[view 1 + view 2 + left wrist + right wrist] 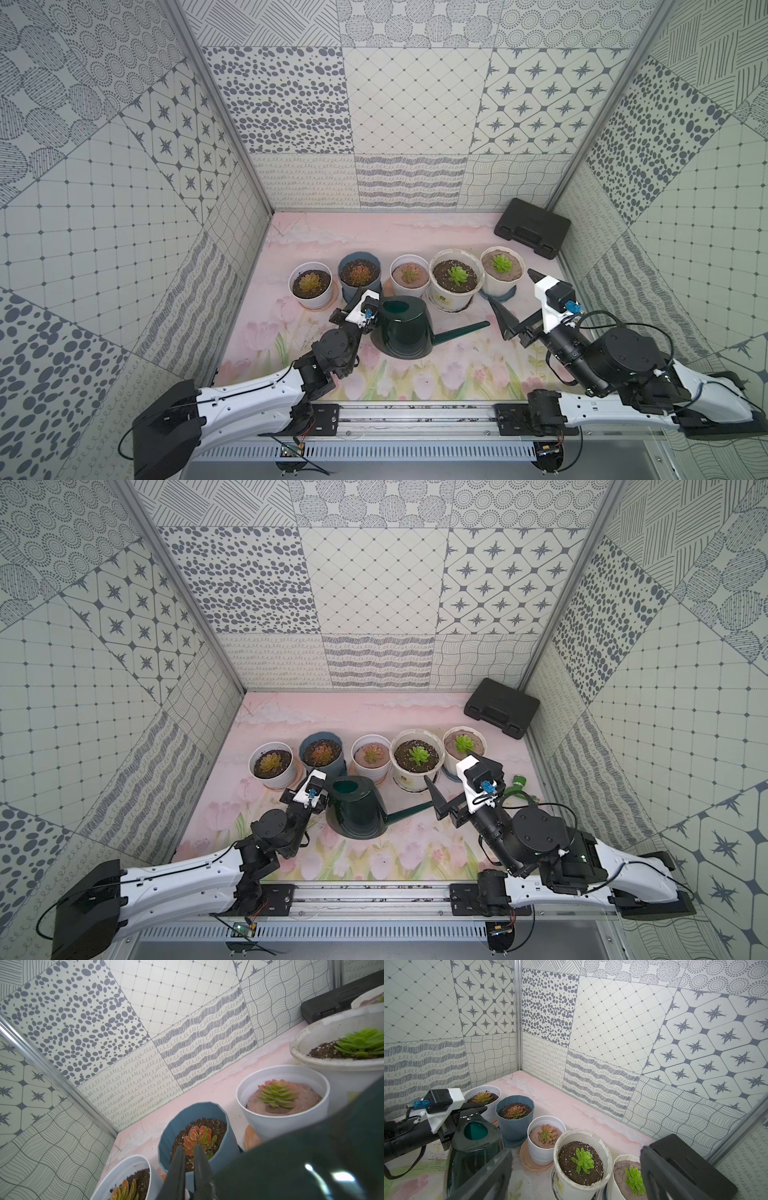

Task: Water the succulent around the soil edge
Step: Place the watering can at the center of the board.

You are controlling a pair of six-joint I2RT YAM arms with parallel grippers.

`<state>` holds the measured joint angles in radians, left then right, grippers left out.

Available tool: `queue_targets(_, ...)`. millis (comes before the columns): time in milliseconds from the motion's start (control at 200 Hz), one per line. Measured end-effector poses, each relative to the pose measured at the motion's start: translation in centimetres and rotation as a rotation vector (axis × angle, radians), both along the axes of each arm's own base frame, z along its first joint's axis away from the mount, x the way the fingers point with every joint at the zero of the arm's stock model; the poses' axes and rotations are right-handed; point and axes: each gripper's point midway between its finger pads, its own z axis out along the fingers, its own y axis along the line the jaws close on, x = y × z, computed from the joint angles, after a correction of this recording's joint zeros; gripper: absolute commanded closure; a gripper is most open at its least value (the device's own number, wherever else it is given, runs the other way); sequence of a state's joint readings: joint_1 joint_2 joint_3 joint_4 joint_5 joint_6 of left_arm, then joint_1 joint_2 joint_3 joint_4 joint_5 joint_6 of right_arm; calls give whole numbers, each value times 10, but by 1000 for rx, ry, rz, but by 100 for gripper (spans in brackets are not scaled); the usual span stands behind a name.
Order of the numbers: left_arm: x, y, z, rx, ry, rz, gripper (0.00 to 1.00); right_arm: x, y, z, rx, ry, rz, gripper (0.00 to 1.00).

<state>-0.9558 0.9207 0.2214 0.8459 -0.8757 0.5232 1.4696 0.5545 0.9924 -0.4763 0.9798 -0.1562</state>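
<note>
Succulent (pixel 501 263) set in the white fluted pot (pixel 495 287) at the right end of the pot row.
Its soil edge (pixel 488 270) is well clear of the wide-open, empty right gripper (pixel 510 284). The watering can (pixel 405 332) is before the row, and the closed left gripper (pixel 188 1149) is pressed beside it, with any hold unclear.

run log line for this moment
left fingers: shut, pressed beside watering can, any hold unclear | right fingers: open, empty, well clear of succulent | can upright | pour not started
</note>
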Motion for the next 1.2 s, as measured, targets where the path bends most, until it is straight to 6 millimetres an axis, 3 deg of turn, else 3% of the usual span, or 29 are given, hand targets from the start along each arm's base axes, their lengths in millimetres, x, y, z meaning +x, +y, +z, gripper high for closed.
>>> queue_targets(220, -1, 6, -37, -15, 52, 38, 100, 17, 10, -20, -17, 46, -44, 3)
queue_targets(430, 1, 4, -59, 17, 83, 54, 100, 35, 15, -39, 19, 127, -59, 3)
queue_targets(810, 17, -18, -65, 17, 104, 64, 100, 43, 40, -58, 40, 203, -1, 3)
queue_targets(1061, 26, -33, -98, 13, 166, 93, 100, 45, 42, -60, 56, 209, 9, 2)
queue_targets(1201, 29, -44, -102, -12, 165, 90, 100, 45, 40, -62, 63, 208, 11, 3)
